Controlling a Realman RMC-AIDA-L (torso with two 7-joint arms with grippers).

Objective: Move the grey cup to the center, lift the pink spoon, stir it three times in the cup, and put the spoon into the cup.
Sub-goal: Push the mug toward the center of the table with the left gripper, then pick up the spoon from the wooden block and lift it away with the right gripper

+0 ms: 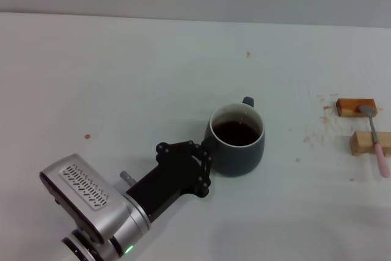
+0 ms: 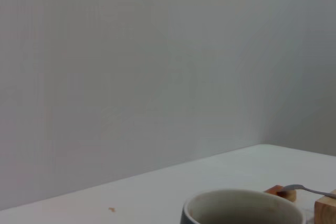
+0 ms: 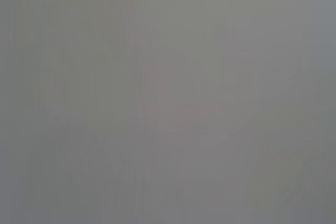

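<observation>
The cup was dark slate grey, pale inside, with dark brown liquid. The spoon had a pink handle and grey bowl. The blocks were orange-brown and tan; the table white.

Grey cup upright mid-table; pink spoon across blocks.

No readable text, labels, brands or nos. anywhere. Left arm housing: vent slots only, no lettering; small green light near base, no sign. Grey cup plain, unmarked. Wooden blocks unmarked.
</observation>
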